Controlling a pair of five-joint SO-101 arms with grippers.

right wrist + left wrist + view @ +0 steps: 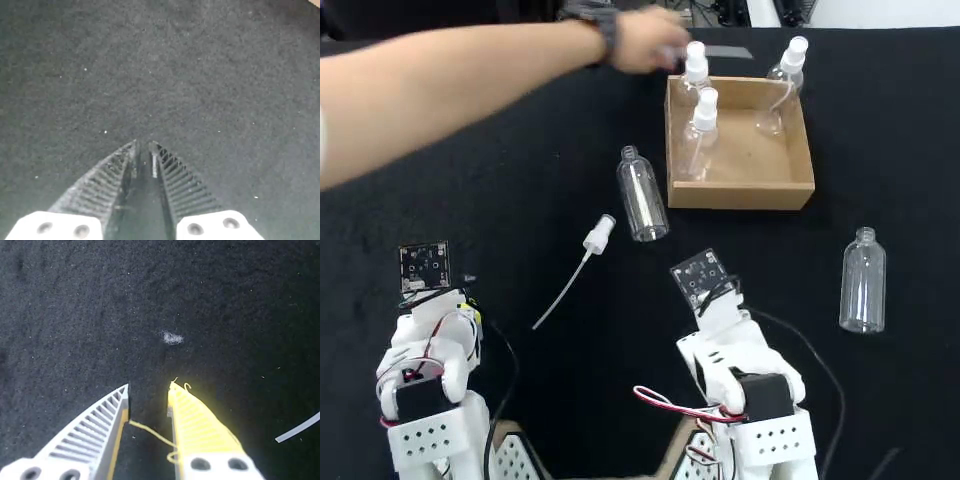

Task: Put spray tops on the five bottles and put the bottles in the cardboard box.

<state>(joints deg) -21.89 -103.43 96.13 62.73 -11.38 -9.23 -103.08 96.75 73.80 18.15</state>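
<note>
The cardboard box [740, 192] sits at the back of the black table. Three bottles with spray tops [698, 135] [782, 85] stand in it. A person's hand [645, 40] moves at the box's far left corner. One bare bottle [642, 195] lies left of the box, and another [863, 280] lies at the right. A loose spray top [598, 237] with its long tube lies in the middle; the tube's end [297, 432] shows near my left gripper [148, 387], which is slightly open and empty. My right gripper [144, 145] is shut over bare cloth.
Both arms [428, 350] [735, 350] are folded back at the table's near edge. The person's forearm [440, 90] stretches across the back left of the table. A bit of white lint [172, 337] lies on the cloth.
</note>
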